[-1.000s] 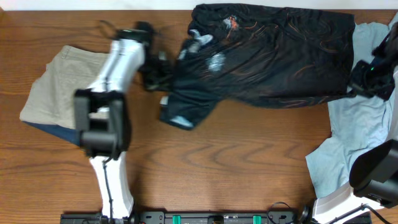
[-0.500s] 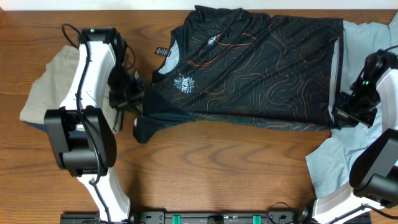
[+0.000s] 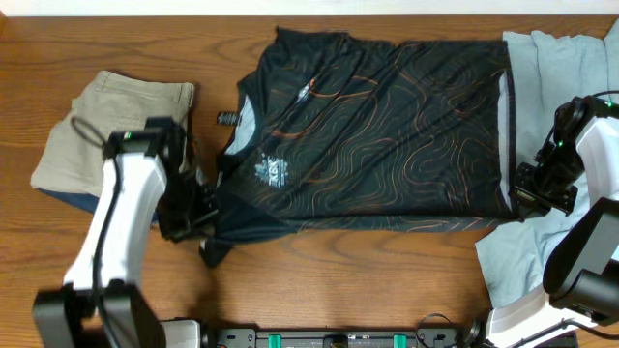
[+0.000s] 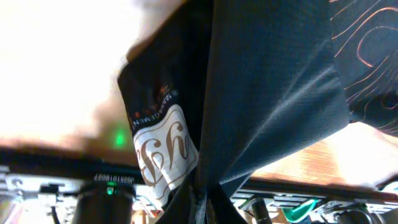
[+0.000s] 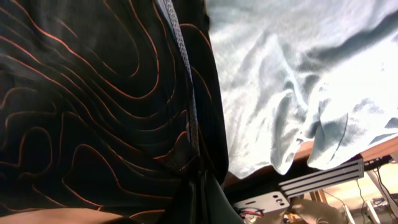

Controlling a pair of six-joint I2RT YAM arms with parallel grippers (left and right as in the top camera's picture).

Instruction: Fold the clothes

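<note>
A brown wooden table point(image 3: 368, 275) carries three lots of clothing and two robot arms. One black sports jersey point(image 3: 387, 135) with thin orange contour lines lies spread out along the far edge, from the middle of the table toward the right edge, its neck opening turned to the left edge and its hem to the right edge. Two white logos show on its chest in the overhead view, and the left wrist view shows one white patch with lettering point(image 4: 165, 152) on a hanging fold. One pair of folded khaki shorts point(image 3: 97, 126) lies near the left edge, apart from the jersey, with a strip of dark blue fabric point(image 3: 82, 200) showing under its near side. Light blue cloth point(image 3: 527, 251) lies by the right edge, running under the jersey's hem; whether it is one garment or two I cannot tell. The left gripper point(image 3: 201, 208) has its jaws closed on the jersey's sleeve end on the side nearer the front edge, with black fabric pinched between the fingers point(image 4: 198, 208). The right gripper point(image 3: 524, 193) is clamped on the hem corner of the jersey, its jaws tight on the black cloth point(image 5: 198, 186) beside the light blue cloth.
</note>
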